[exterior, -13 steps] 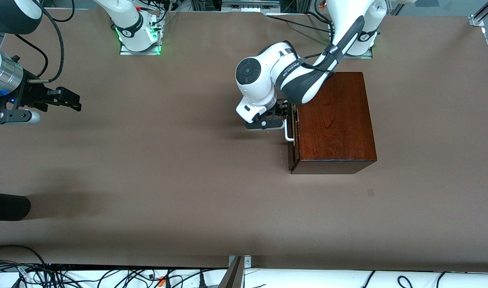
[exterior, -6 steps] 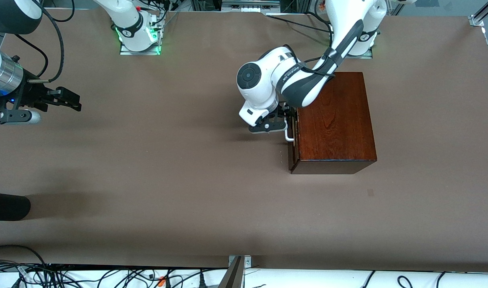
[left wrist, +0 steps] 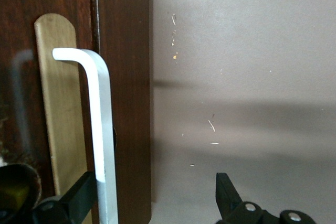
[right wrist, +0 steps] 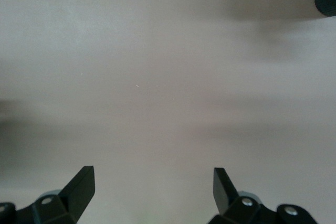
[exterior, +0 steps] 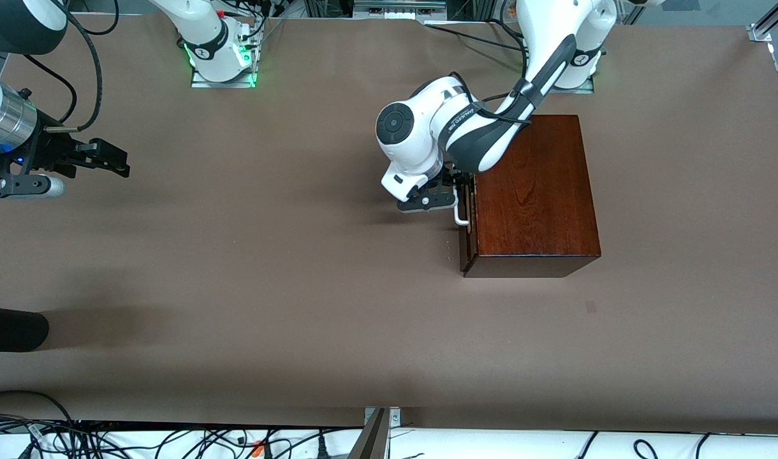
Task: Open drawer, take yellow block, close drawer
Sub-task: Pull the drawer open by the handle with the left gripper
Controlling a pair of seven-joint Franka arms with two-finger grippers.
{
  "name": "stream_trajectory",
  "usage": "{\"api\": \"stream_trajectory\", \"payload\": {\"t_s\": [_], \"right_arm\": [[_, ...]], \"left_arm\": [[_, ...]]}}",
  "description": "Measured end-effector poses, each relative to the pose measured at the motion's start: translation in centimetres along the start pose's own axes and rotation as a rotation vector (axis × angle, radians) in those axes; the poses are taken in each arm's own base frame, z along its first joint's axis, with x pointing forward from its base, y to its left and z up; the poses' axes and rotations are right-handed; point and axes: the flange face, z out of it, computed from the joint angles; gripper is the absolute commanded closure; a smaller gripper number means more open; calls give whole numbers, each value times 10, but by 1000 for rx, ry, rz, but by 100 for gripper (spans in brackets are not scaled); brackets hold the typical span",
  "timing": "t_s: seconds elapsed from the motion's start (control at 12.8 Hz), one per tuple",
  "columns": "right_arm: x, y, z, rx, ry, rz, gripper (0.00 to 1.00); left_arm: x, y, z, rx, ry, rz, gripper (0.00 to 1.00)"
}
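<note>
Drawer (exterior: 468, 210) shut in the wooden box (exterior: 532, 191) — contents hidden. Left pincer (exterior: 458, 191) spread around its white handle (left wrist: 100, 129). Right pincer (exterior: 118, 160) spread, waiting well away over bare table (exterior: 268, 287).

The drawer (exterior: 467, 217) sits shut in its dark reddish-brown wooden box (exterior: 532, 191), its white bar handle (left wrist: 100, 129) facing the right arm's end of the tabletop.
</note>
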Motion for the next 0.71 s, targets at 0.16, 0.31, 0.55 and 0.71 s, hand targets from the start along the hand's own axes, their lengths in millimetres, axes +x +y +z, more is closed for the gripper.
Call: {"api": "stream_trajectory", "payload": {"t_s": [0.16, 0.31, 0.55, 0.71], "right_arm": [[0, 0, 0, 0, 0, 0, 0], [0, 0, 0, 0, 0, 0, 0], [0, 0, 0, 0, 0, 0, 0], [0, 0, 0, 0, 0, 0, 0]], "left_arm": [[-1, 0, 1, 5, -3, 1, 0], [-1, 0, 4, 8, -6, 2, 0], [-1, 2, 8, 4, -7, 4, 0], [-1, 4, 8, -4, -4, 3, 0]]}}
